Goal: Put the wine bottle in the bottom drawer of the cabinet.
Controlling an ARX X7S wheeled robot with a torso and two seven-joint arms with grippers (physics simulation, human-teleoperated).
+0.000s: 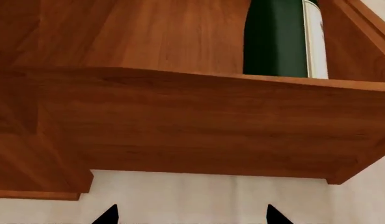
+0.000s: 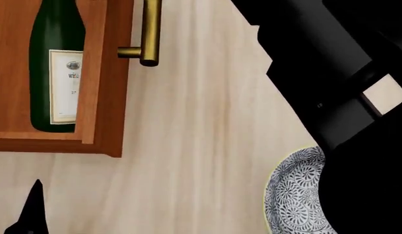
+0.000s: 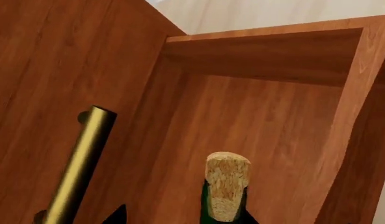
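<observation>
Head view: wine bottle (image 2: pixel 56 63) lying flat inside pulled-out bottom drawer (image 2: pixel 93 139), base near its front corner. Left gripper (image 1: pixel 189 215) spread, empty. Right gripper (image 3: pixel 121 214): state undeterminable. Risks: drawer left open; bottle rolling against wall if handle (image 2: pixel 150 30) is shoved hard.

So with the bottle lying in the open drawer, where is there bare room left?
Free: the drawer floor beyond the wine bottle's cork, up to the end wall; also the pale floor between the brass handle and the patterned bowl. Crowded: the strip beside the bottle's label.
</observation>
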